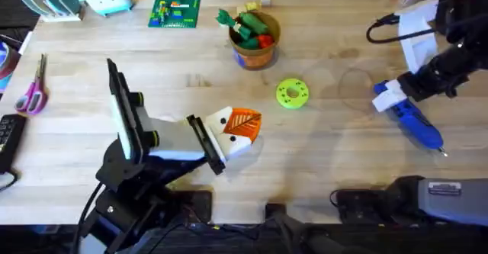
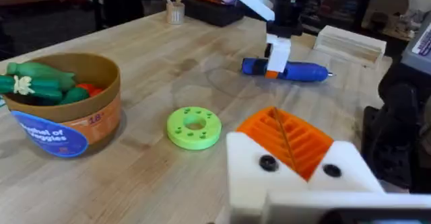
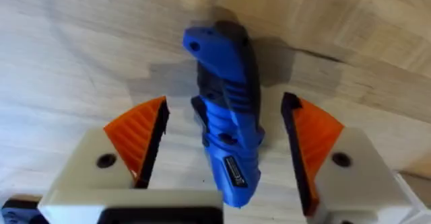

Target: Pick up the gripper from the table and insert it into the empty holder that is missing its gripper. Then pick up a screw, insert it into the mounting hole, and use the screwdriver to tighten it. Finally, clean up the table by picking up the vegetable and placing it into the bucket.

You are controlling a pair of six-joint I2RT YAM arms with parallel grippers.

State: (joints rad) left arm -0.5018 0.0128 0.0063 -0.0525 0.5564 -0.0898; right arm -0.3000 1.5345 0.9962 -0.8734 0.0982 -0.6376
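Right wrist view: right gripper (image 3: 225, 150) jaws apart, straddling the screwdriver (image 3: 225, 133) lying on the table (image 1: 343, 170), not clamped; left gripper (image 1: 240, 128) fingers together near the green disc (image 1: 292, 92); vegetables in the bucket (image 1: 255, 54).

The blue screwdriver (image 1: 412, 122) is laid flat at the table's 3 o'clock side. The orange bucket (image 1: 255, 46), filled with vegetables (image 1: 245, 27), is set toward 12 o'clock.

- Your left gripper (image 1: 242, 126) has chunky white fingers with orange ribbed pads (image 2: 286, 138) and small dark screws.
- Your right gripper (image 3: 225, 153) matches: white blocks, orange wedge pads (image 3: 138, 131), one dark screw in each.
- Both arms are black, with black cables at the bases.
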